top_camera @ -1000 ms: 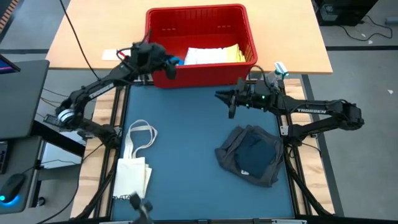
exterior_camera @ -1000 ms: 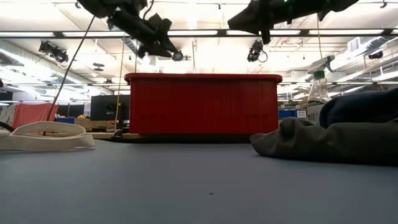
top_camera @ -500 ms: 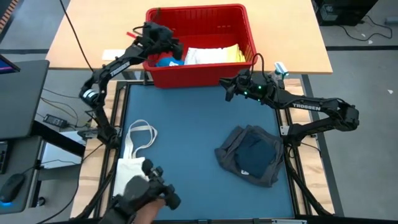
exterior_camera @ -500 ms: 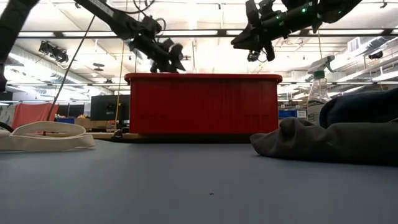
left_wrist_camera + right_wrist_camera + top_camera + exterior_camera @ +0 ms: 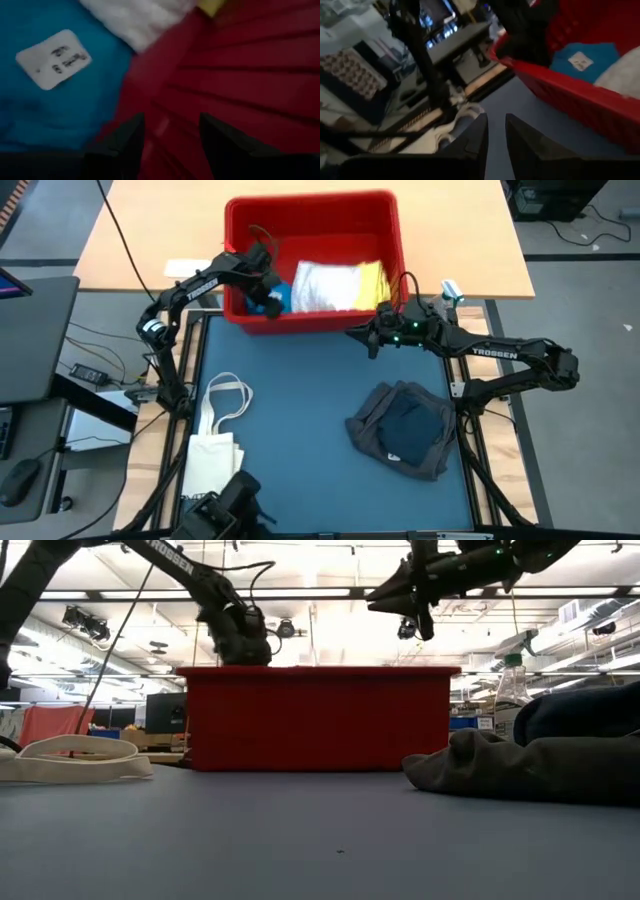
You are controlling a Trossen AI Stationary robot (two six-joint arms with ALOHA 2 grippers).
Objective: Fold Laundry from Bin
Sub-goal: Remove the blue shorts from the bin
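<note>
Bench point(image 5: 300, 430) with a blue top fills the middle of the high view, and the red bin point(image 5: 312, 330) sits at its far edge. Inside the bin lie a white textured cloth point(image 5: 325, 285), a yellow piece point(image 5: 372, 278) just beside it, and a bright blue cloth point(image 5: 45, 100) with a white label point(image 5: 54, 65). A grey-and-navy heap of laundry point(image 5: 405, 430) rests on the bench near the right arm. A cream tote bag point(image 5: 215, 435) lies on the left side. The left claw point(image 5: 268, 288) reaches down into the bin beside the blue cloth, fingers spread with nothing between them. The right claw point(image 5: 358, 338) hovers above the bench just in front of the bin, fingers apart by a narrow gap, empty.
</note>
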